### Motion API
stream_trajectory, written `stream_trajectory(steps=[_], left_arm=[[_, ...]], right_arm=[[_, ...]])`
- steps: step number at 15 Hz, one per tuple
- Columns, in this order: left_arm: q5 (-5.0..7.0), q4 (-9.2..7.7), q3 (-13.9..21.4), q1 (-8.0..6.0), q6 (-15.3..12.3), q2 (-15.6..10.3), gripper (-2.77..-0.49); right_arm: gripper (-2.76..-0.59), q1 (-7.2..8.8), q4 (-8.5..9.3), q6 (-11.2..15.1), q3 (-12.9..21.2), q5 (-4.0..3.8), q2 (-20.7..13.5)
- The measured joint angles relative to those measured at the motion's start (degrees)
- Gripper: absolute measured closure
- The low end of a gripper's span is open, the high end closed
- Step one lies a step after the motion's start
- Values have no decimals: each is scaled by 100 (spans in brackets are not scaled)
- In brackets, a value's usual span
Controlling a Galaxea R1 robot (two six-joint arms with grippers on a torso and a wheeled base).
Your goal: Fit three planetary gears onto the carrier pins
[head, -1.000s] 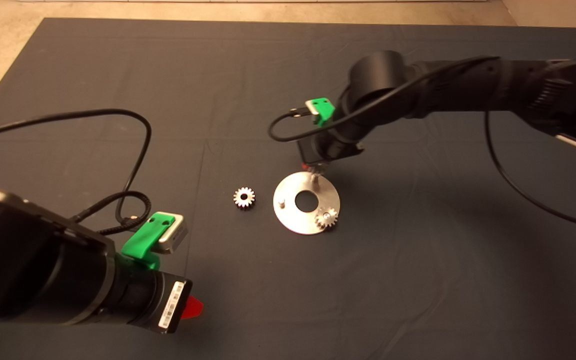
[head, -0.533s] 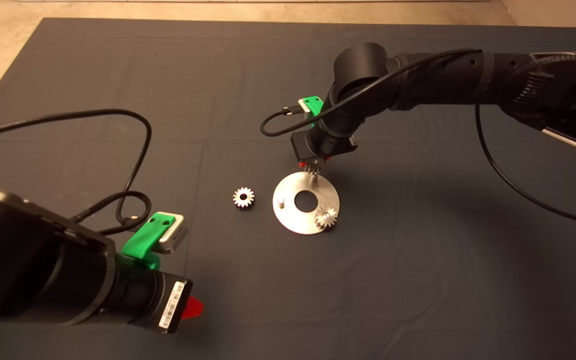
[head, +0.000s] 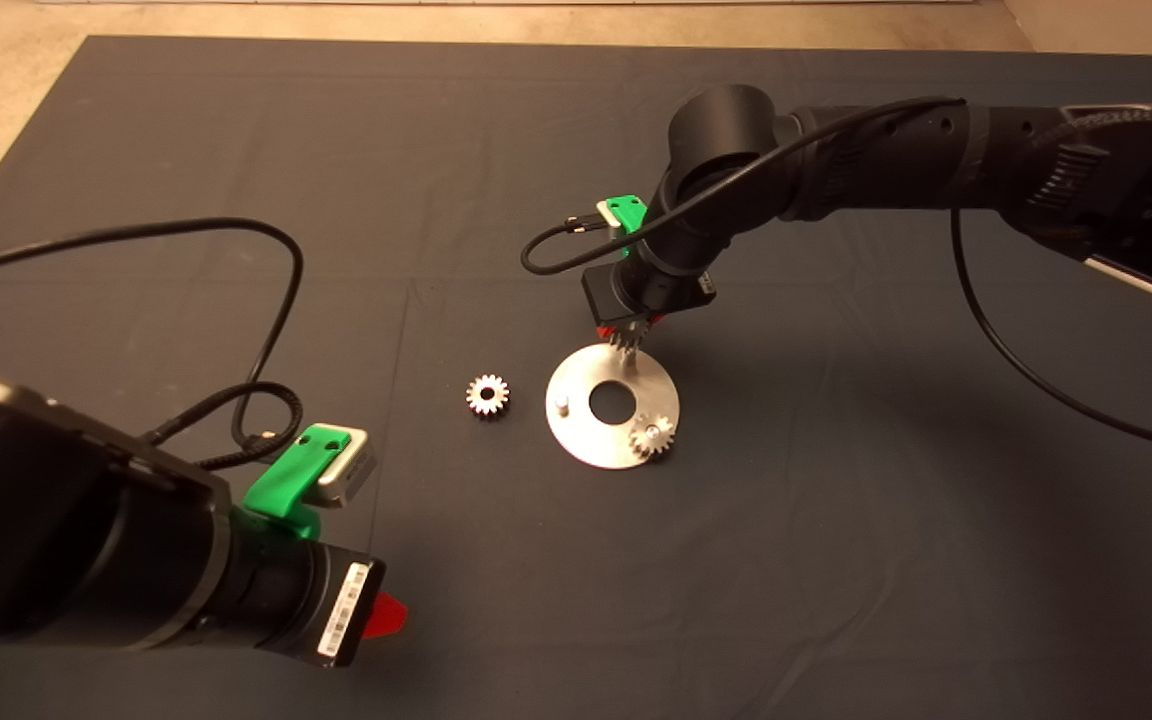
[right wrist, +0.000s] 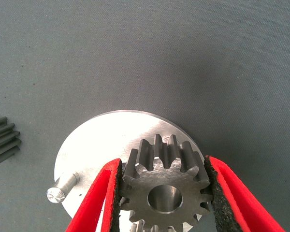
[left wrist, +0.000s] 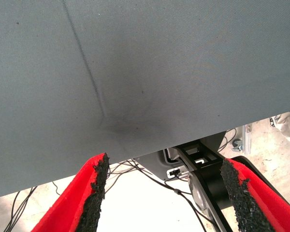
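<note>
Currently one small silver-grey toothed gear (head: 653, 436) seated on flat round silver disc (head: 586, 440); right gripper (right wrist: 163, 193) pinching second gear (right wrist: 164, 191) over far pin; third gear (head: 487, 394) loose left; left gripper (left wrist: 166, 193) spread, parked near-left.

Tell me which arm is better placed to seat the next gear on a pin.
Right: its pincer already clamps a gear above the disc. The left pincer waits open at the mat's lower left.

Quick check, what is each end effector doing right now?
Left end effector: open, holding nothing, parked at the mat's near-left edge.
Right end effector: closed on a planetary gear, above the disc.
</note>
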Motion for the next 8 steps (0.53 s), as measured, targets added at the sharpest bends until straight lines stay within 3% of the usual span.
stream_trajectory(steps=[4, 8], left_arm=[[0, 0, 0, 0, 1, 0, -164], [-2, 0, 0, 0, 1, 0, -164]], right_arm=[[-102, -11, -2, -106, -13, 0, -1], [-102, -161, -2, -107, -16, -2, -1]])
